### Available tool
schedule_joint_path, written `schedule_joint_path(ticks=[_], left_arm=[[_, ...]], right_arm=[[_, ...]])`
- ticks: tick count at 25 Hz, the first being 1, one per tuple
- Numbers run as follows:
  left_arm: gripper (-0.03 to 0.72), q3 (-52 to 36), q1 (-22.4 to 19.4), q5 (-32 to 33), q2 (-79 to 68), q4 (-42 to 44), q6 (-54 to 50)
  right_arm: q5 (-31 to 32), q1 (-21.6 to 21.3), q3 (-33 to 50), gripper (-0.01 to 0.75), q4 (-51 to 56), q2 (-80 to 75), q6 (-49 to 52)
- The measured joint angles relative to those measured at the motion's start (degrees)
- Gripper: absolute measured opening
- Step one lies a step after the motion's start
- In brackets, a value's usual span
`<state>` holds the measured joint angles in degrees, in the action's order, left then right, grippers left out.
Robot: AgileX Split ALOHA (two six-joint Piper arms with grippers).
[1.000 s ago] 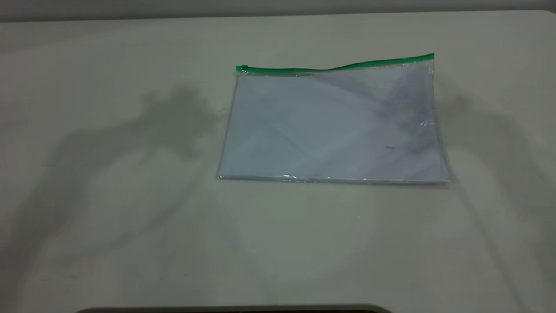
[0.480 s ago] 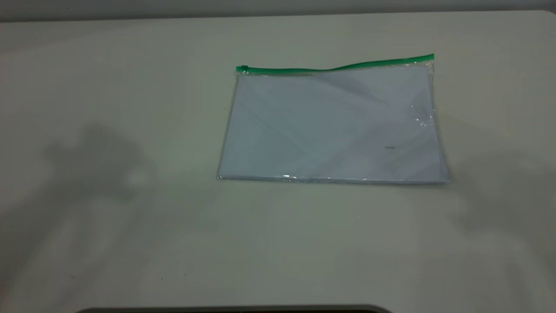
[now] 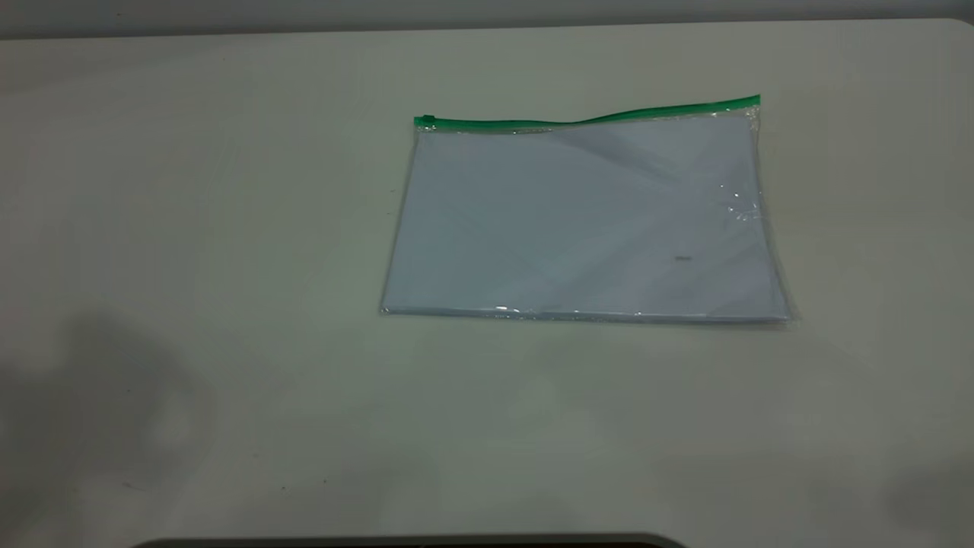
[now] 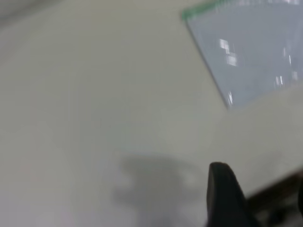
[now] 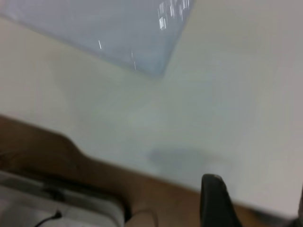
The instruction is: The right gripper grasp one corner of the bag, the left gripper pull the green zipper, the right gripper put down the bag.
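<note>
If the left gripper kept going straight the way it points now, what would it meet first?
Most likely bare table. In the left wrist view one finger shows, aimed over empty tabletop; the bag lies off to one side of that line, with its green zipper on the far edge. Depth is unclear.

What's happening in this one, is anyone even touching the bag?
Nothing is touching it. The bag lies flat on the table, white sheets inside, its green zipper along the far edge with the slider at that edge's left end. Neither arm appears in the exterior view. Each wrist view shows a dark fingertip of the left gripper and right gripper, away from the bag.
</note>
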<state>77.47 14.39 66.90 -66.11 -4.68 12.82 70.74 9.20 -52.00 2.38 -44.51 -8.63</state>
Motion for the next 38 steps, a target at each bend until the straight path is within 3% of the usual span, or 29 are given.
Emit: schedule_joint_path(ticks=[9,17,24,34,38], left_arm=[[0.433,-26.03,0.0,0.0,16.19,0.04,-7.11],[0.433,-42.92,0.0,-0.37,33.29,1.89,-10.41],[0.433,-49.55,0.0,-1.65,48.72,5.42,-10.47],[0.433,-49.61,0.0,-1.72,63.76,5.42,-10.48],[0.433,-49.61,0.0,-1.72,65.88,5.42,-10.48]], right_arm=[[-5.92,0.0,21.78,0.45,-3.37,14.09,7.83],[-7.13,0.0,24.46,0.45,-3.37,17.38,8.63],[-7.2,0.0,24.5,0.45,-3.37,17.38,8.63],[-7.26,0.0,24.5,0.45,-3.37,18.0,8.63],[-7.26,-2.53,24.5,0.45,-3.24,24.65,8.63]])
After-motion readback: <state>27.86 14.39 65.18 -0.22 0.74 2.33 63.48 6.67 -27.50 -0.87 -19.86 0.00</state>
